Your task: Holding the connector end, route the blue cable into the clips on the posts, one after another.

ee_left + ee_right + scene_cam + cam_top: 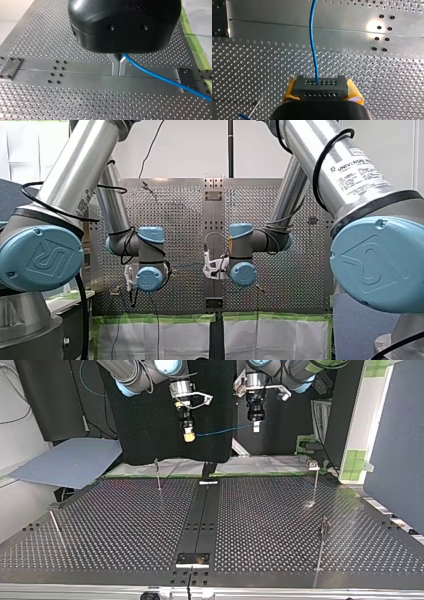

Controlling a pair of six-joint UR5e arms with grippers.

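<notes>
Perforated tabletop [125, 525] lay below, my right gripper [188, 436] clamped the grey connector [321, 87], blue cable [313, 45] ran to my left gripper [119, 67], pinched shut on it.

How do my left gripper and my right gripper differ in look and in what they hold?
My left gripper has bare metal fingers; my right gripper has yellow pads. The left one pinches the blue cable itself; the right one clamps the grey connector at its end. Both are shut, above the table, with the cable running between them.
</notes>
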